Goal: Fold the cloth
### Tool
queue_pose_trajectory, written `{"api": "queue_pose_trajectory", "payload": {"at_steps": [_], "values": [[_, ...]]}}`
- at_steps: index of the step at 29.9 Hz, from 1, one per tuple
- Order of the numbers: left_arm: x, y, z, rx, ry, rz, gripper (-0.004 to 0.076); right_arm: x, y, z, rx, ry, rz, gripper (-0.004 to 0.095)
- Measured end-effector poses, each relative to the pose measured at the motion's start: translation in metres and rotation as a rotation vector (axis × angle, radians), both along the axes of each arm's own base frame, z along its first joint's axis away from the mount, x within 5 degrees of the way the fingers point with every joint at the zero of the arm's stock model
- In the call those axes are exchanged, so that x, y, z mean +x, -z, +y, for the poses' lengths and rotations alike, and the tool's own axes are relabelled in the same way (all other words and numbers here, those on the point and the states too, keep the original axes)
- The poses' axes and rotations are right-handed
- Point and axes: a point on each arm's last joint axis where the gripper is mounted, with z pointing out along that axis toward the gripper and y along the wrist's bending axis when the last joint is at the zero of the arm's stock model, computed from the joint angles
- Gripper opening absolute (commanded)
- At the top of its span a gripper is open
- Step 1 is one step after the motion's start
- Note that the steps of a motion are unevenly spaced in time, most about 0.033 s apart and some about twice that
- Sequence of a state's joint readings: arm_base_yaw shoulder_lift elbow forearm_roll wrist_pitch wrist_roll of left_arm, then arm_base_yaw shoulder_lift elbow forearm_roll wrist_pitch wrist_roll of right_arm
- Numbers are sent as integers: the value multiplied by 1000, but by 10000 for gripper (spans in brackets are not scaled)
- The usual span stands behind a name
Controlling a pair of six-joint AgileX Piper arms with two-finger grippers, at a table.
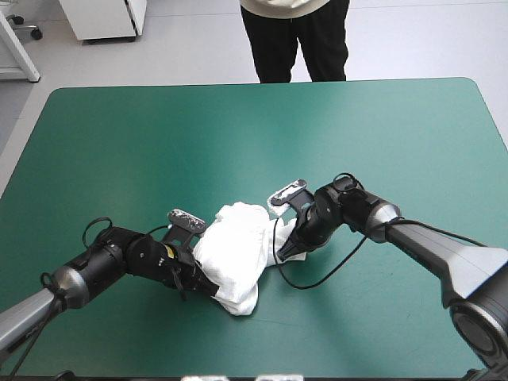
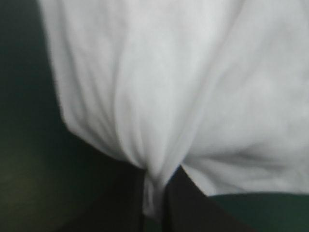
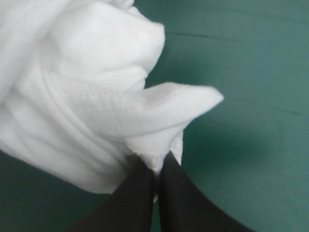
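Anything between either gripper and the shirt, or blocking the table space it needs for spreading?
Nothing visible. The left gripper and right gripper are each shut on a fold of the T-shirt, a crumpled heap between them. No other object shows on the teal-green cover around it.

Place: a robot lab or test room rather than a home.
Machines: a left arm [image 1: 119, 262] and a right arm [image 1: 381, 218], dark and jointed, reach in over one table [image 1: 413, 119].
Table: broad, with rounded corners and a plain teal-green cover lying flat on it.
Item handled: a crumpled white T-shirt [image 1: 234, 254], held by both arms.
Floor [image 1: 429, 40]: pale grey, smooth and bare.
Furniture: a white cabinet [image 1: 103, 17] stands beyond the table's far edge; near it are a white frame leg [image 1: 20, 51] and a black chair wheel [image 1: 33, 32].
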State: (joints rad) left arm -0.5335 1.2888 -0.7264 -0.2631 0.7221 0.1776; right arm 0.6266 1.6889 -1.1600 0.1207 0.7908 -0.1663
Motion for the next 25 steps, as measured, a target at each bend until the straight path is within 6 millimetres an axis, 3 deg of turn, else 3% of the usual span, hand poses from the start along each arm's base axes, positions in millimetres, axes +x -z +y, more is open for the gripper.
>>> {"api": "queue_pose_trajectory", "payload": {"at_steps": [9, 15, 20, 25], "values": [[2, -100, 14, 41, -2, -256, -9, -35, -100, -50, -36, 35, -335, -4], [-1, -182, 27, 39, -41, -499, -9, -65, -173, -89, -25, 133, -598, -4], [-14, -263, 42, -30, -92, -753, -9, -97, -254, -121, 82, 216, -874, -4], [-47, -339, 64, -132, -127, -1013, -9, -136, -323, -151, 214, 257, -1089, -4]]}}
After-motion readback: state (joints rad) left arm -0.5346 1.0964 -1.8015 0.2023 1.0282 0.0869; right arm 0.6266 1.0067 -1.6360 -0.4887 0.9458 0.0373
